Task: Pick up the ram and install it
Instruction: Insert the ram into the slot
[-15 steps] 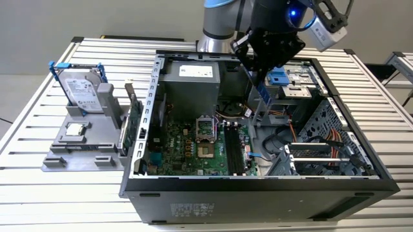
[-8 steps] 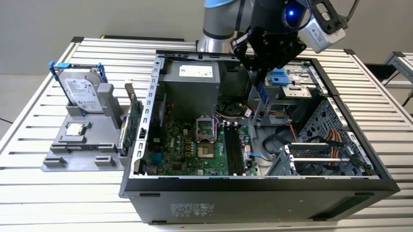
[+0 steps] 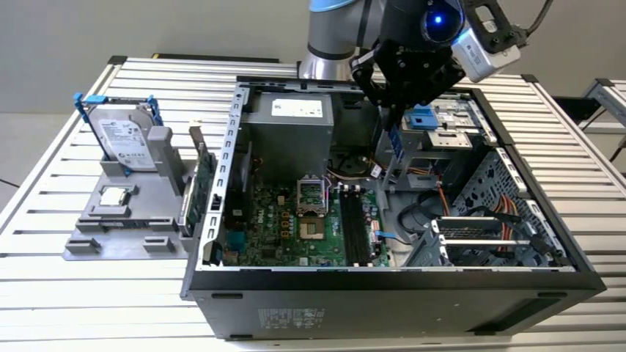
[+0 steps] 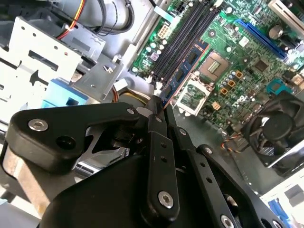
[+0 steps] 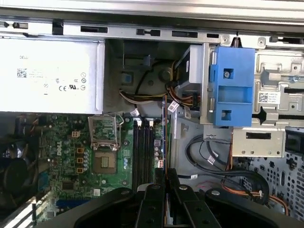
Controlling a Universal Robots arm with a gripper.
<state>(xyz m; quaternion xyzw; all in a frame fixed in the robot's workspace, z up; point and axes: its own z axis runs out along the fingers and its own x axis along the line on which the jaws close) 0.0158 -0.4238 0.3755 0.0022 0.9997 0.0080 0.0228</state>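
We see the gripper point(image 3: 395, 108) poised over the open computer case point(image 3: 391, 282), its two black fingers point(image 4: 156, 114) drawn together and pinching the upper end of the ram point(image 3: 395, 143). The stick hangs straight down from the fingertips into the case, its lower end held above the motherboard point(image 3: 284, 220). In the second wrist view the gripper point(image 4: 156, 102) sits at the near end of the ram point(image 4: 187, 64), and the stick's flat face with its row of dark chips reaches away from the fingers toward the black memory slots point(image 4: 183, 35). In the first wrist view the gripper point(image 5: 165, 173) holds the ram point(image 5: 165, 133) edge-on — a thin line running parallel to the memory slots point(image 5: 142, 152), just beside them, between them and the metal drive cage point(image 5: 266, 137) with its blue bracket point(image 5: 232, 90). Beyond the slots lies the processor socket point(image 5: 104, 161), and past it the grey power supply point(image 5: 47, 73). Outside the case, toward the exterior view's left, a hard drive point(image 3: 127, 143) stands upright in a grey holder point(image 3: 117, 235) on the slatted table point(image 3: 59, 308).
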